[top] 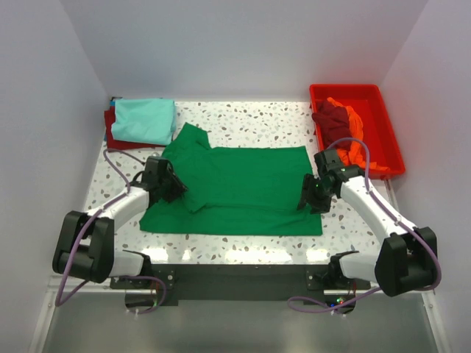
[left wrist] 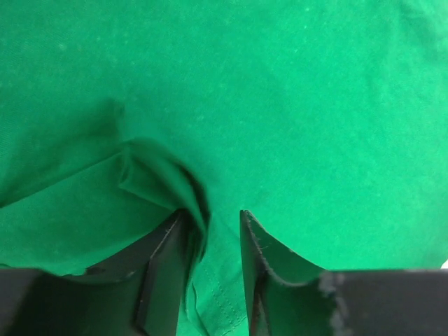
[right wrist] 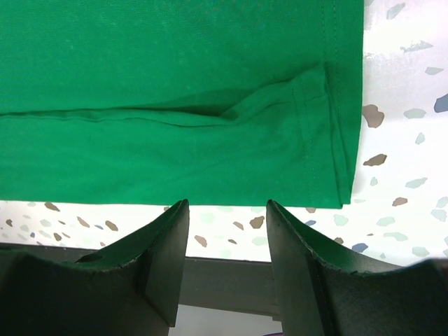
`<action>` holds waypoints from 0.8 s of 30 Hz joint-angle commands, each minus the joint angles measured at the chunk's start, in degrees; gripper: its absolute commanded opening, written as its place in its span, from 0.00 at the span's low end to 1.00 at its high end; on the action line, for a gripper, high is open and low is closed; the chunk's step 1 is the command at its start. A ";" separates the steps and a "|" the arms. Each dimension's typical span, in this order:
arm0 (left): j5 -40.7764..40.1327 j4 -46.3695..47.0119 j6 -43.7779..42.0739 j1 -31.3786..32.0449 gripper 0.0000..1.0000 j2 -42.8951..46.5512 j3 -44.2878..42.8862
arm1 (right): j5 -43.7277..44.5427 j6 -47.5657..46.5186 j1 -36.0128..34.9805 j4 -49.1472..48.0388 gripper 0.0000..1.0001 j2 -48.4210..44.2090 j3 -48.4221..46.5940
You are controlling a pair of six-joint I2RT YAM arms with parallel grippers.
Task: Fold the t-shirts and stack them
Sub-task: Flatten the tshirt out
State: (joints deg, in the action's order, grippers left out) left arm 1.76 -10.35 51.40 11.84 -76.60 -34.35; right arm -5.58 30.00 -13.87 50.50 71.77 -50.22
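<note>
A bright green t-shirt [top: 243, 187] lies spread on the speckled table, its near part folded over. My left gripper [top: 176, 190] is over its left sleeve area. In the left wrist view the jaws [left wrist: 212, 220] stand a little apart, pressed into the green cloth [left wrist: 280, 105], with a raised fold by the left finger. My right gripper [top: 307, 198] is at the shirt's right edge. In the right wrist view it [right wrist: 227, 206] is open and empty above bare table, just short of the shirt's hem [right wrist: 175, 84]. A light teal shirt [top: 145, 120] lies folded on a dark red one [top: 110, 132] at the back left.
A red plastic tray [top: 390, 132] at the back right holds a crumpled dark red shirt [top: 331, 114] and an orange one [top: 357, 147]. White walls enclose the table on three sides. The table's front edge runs just below the green shirt.
</note>
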 commanded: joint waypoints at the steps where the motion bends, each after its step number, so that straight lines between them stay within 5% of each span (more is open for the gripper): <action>1: 0.09 2.26 -0.86 0.91 0.38 -0.57 -3.18 | -0.13 0.50 -0.28 -1.37 0.52 0.48 -0.14; 11: -1.23 -4.84 -1.39 2.14 0.49 0.39 -5.64 | -0.39 0.50 -0.28 -1.81 0.52 1.80 -0.58; 24: -4.75 -7.67 -2.00 2.14 0.50 5.84 -4.85 | -3.64 0.50 -2.91 -4.09 0.52 1.00 -3.92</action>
State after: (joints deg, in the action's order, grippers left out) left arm -1.34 -17.89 50.00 13.80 -72.31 -37.98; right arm -6.74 30.00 -14.92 48.71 73.60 -50.68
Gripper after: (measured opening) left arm 0.493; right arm 0.516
